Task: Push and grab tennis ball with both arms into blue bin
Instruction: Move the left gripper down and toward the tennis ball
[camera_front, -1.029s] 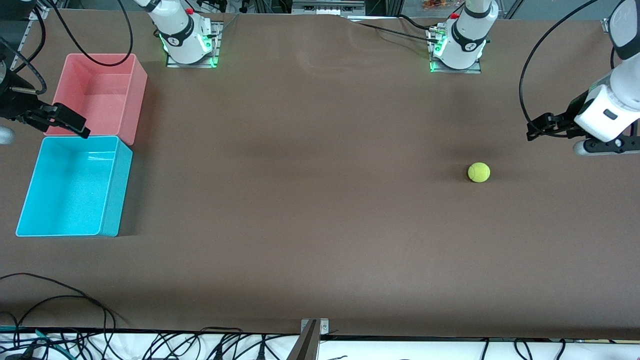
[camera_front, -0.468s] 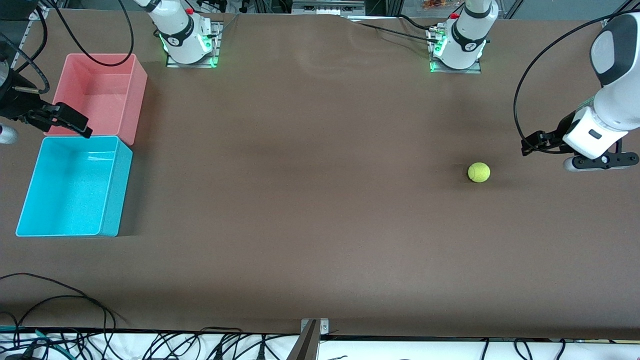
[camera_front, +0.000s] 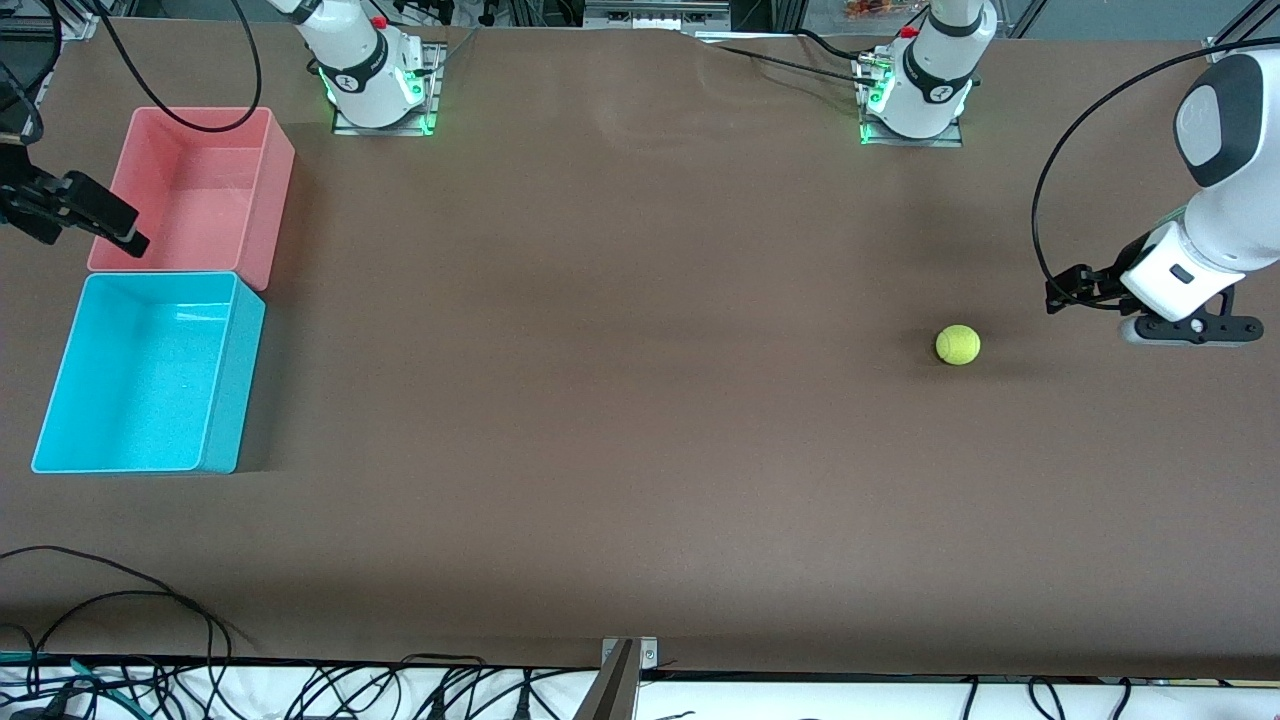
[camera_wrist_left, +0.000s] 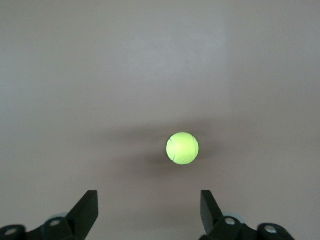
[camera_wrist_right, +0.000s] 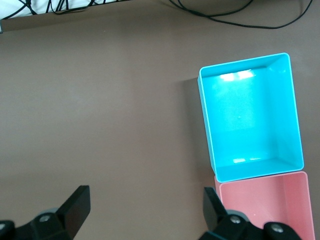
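1. Tennis ball (camera_front: 958, 344) sits on the bare brown table (camera_front: 620, 400) toward the left arm's end, nothing touching it. Well apart from both bins.
2. Left gripper (camera_front: 1062, 288) hangs well above the table at the left arm's end, beside the ball but apart from it. Clear gap between fingertips and ball in the front view.
3. Left wrist view: ball (camera_wrist_left: 182, 148) is ahead of the gripper (camera_wrist_left: 150, 210), roughly centred between the two fingers (camera_wrist_left: 86, 207), slightly closer to one. Fingers are spread wide, gap a little larger than the ball, holding nothing.
4. Blue bin (camera_front: 60, 380) is at the right arm's end of the table, open top up. The pink bin (camera_front: 270, 190) is right next to it, farther from the front camera, short sides almost touching.
5. Right gripper (camera_front: 105, 220) is up in the air at the right arm's end, over the outer edge of the pink bin in the front view.
6. Right wrist view: gripper (camera_wrist_right: 145, 212) looks down on table with the blue bin (camera_wrist_right: 295, 125) and a part of the pink bin (camera_wrist_right: 300, 200) off to one side. Fingers (camera_wrist_right: 75, 205) are spread wide, holding nothing.
7. Ball is not in either bin; about half the table length lies between it and the blue bin.
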